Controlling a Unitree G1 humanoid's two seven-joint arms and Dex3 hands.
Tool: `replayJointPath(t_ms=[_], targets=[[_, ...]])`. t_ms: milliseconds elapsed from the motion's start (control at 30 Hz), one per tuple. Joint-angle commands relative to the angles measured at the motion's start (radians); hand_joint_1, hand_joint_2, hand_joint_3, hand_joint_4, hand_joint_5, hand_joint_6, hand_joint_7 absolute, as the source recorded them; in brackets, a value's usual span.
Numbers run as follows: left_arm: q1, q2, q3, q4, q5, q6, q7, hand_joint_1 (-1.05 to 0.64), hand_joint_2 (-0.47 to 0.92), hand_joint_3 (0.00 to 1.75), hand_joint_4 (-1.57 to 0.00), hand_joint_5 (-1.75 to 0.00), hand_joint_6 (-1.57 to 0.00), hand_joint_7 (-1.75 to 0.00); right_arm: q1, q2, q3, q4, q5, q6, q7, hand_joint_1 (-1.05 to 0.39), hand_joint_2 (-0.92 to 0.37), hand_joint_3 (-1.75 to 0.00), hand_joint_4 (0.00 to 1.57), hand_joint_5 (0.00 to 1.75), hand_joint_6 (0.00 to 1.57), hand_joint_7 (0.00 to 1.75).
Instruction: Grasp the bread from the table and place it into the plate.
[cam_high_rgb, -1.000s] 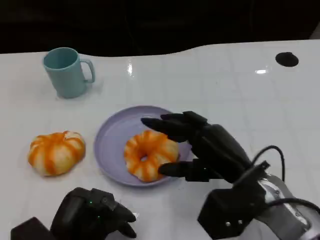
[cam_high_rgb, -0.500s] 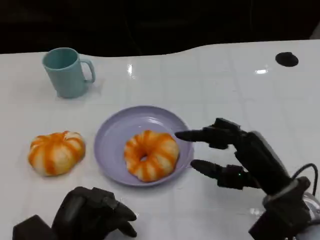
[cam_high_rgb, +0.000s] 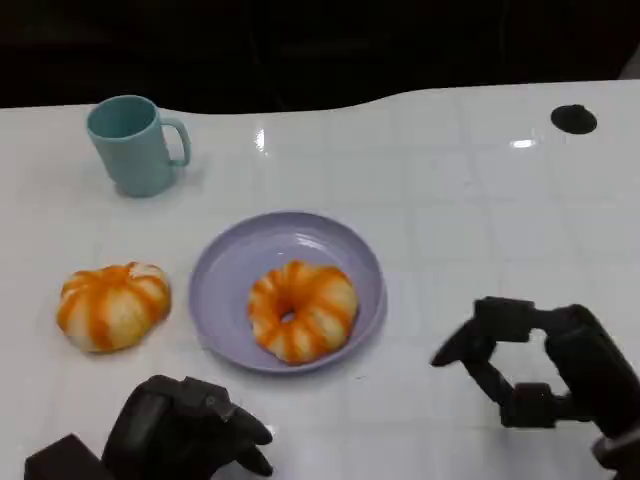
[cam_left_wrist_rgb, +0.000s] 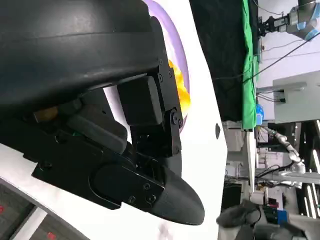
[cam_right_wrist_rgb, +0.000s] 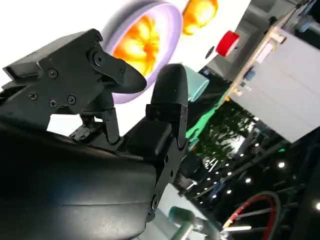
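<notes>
We see a glossy white counter (cam_high_rgb: 450, 200) running back to a dark, unlit background, with a small black round mark (cam_high_rgb: 573, 118) on it at the far right; near the middle lies a lilac plate (cam_high_rgb: 230, 262), and inside it, toward its near right part, rests a ring-shaped bread (cam_high_rgb: 301, 309) glazed in orange and white stripes; a second striped bread (cam_high_rgb: 112, 304) of the same colouring sits on the counter to the left of the plate, apart from its rim; at the far left stands an upright teal mug (cam_high_rgb: 133, 143) with its handle turned to the right. We find the right robot hand (cam_high_rgb: 535, 375) at the near right, well clear of the plate, holding nothing, its fingers close together and pointing left toward the plate; in the right wrist view we see the same fingers (cam_right_wrist_rgb: 167, 95) with the plate (cam_right_wrist_rgb: 167, 30) and the bread (cam_right_wrist_rgb: 135, 45) beyond them, touching neither. We find the left robot hand (cam_high_rgb: 185, 430) at the near left edge, in front of the plate, its fingers curled in with nothing in them; in the left wrist view its black shell (cam_left_wrist_rgb: 75, 45) takes up most of the picture, with a sliver of the plate (cam_left_wrist_rgb: 177, 45) and the bread (cam_left_wrist_rgb: 182, 97) past it.
</notes>
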Motion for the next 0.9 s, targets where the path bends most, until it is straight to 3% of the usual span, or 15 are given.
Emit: replayJointPath(t_ms=[33,333,900], targets=[[0.012,0.013,0.002,-0.021,0.003,-0.011,0.007,-1.05,0.90,0.01,-1.44,-0.65,-1.56,-0.23,0.048,-0.019,-0.032,-0.054,0.048,0.036,0.039,-0.13,-0.47,-1.14,0.83,1.73,0.84,1.30],[0.024,0.020,0.003,-0.047,0.003,-0.002,0.009,-1.05,0.90,0.00,-1.43,-0.65,-1.57,-0.23,0.116,0.004,-0.053,-0.091,0.039,0.089,0.053,-0.20,-0.43,-1.23,0.89,1.75,0.76,1.47],[0.033,0.020,0.003,-0.046,0.010,-0.022,0.012,-1.05,0.92,0.01,-1.44,-0.66,-1.57,-0.23,0.123,0.021,-0.047,-0.023,-0.009,0.020,0.043,-0.22,-0.47,-1.20,0.85,1.75,0.74,1.50]])
